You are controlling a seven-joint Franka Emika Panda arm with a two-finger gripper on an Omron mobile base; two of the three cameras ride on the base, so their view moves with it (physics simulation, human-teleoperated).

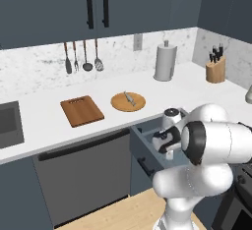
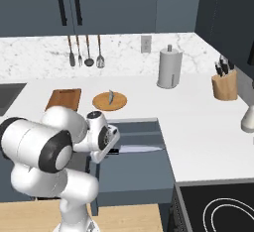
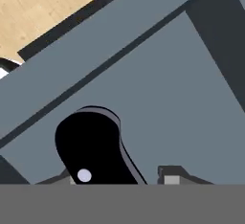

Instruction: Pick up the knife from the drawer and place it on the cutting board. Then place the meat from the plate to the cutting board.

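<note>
- Down inside the open drawer [image 2: 134,139], the knife [image 2: 140,148] lies flat, its black handle under the pincer [image 3: 122,177].
- First step in hand: the grasp. Fingertips [image 3: 171,176] flank the handle, part spread; whether they pinch it I cannot tell.
- Next: grip firmly, lift clear, carry to the cutting board [image 1: 81,110] on the counter [image 1: 44,121].
- Meat [image 1: 129,98] waits on the plate [image 1: 118,103].

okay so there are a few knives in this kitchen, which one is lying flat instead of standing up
The knife in the open drawer: it lies flat on the drawer floor, silver blade bare. The others stand handle-up in the tan knife block on the counter.
</note>
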